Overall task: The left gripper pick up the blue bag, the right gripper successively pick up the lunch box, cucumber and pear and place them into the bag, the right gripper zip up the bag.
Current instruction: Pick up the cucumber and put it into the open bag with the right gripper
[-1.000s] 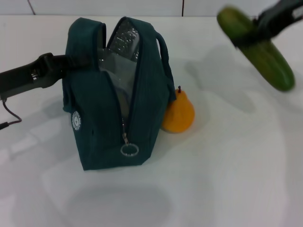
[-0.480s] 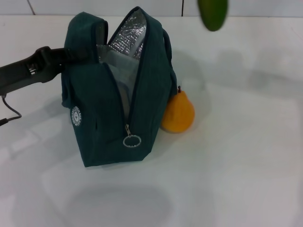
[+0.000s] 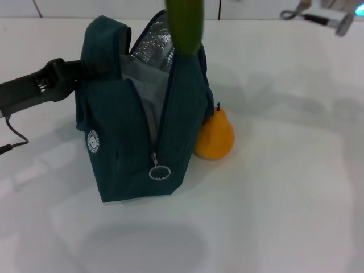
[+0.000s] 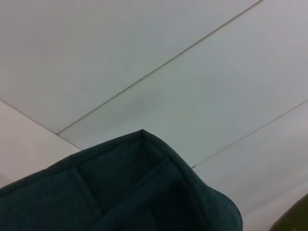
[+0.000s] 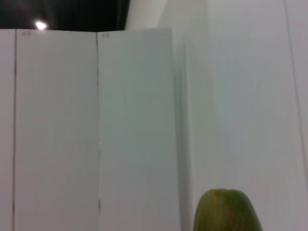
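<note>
The blue bag (image 3: 136,136) stands upright on the white table with its top unzipped and the foil lining showing. My left gripper (image 3: 94,68) grips its left upper edge, the fingers hidden by the fabric; that edge fills the lower part of the left wrist view (image 4: 144,192). The lunch box (image 3: 143,79) shows as a pale clear panel inside the opening. The cucumber (image 3: 185,25) hangs upright over the bag's open top, its lower end near the right rim. The right gripper is above the head view; its wrist view shows only the cucumber's tip (image 5: 226,211). The pear (image 3: 215,135) sits against the bag's right side.
The ring zipper pull (image 3: 160,172) hangs at the near end of the bag. A silver-white arm part (image 3: 327,16) shows at the top right edge. A cable (image 3: 11,139) trails from the left arm. White table (image 3: 284,187) stretches to the right and front.
The cucumber has travelled left from the upper right to above the bag's opening and turned upright. The bag and pear have hardly moved.
</note>
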